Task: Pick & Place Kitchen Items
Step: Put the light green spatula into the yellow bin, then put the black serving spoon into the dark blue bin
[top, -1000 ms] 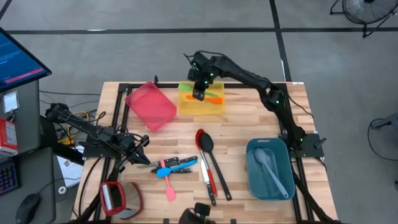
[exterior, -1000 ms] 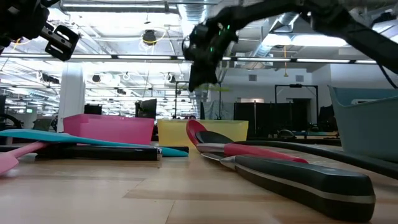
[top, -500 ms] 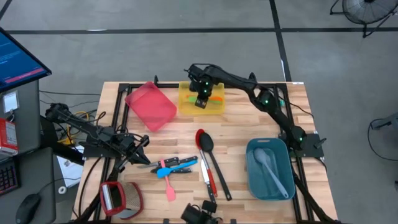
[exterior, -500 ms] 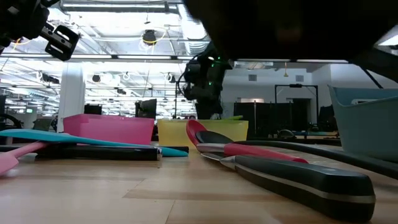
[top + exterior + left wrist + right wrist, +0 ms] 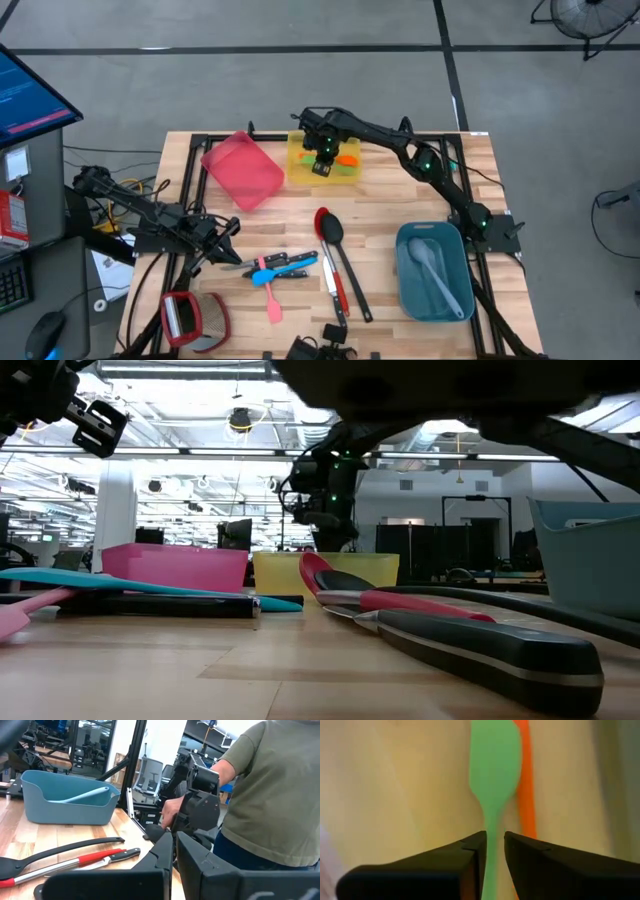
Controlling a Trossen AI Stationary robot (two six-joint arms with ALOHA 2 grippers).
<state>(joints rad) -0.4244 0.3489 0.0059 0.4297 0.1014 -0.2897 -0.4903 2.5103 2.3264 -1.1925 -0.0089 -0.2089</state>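
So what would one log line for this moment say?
right gripper: in yellow bin, around green spatula handle | left gripper: shut, waiting

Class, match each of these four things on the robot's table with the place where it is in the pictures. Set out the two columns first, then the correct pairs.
Things:
1. green spatula
2. grey spoon
3. blue spatula
4. pink bin

Places:
A. lying in the teal bin
B. on the bare table, near the left gripper
C. standing on the table left of the yellow bin
D. in the yellow bin, its handle between the right gripper's fingers

Pairs: 1-D, 2-A, 3-B, 4-C
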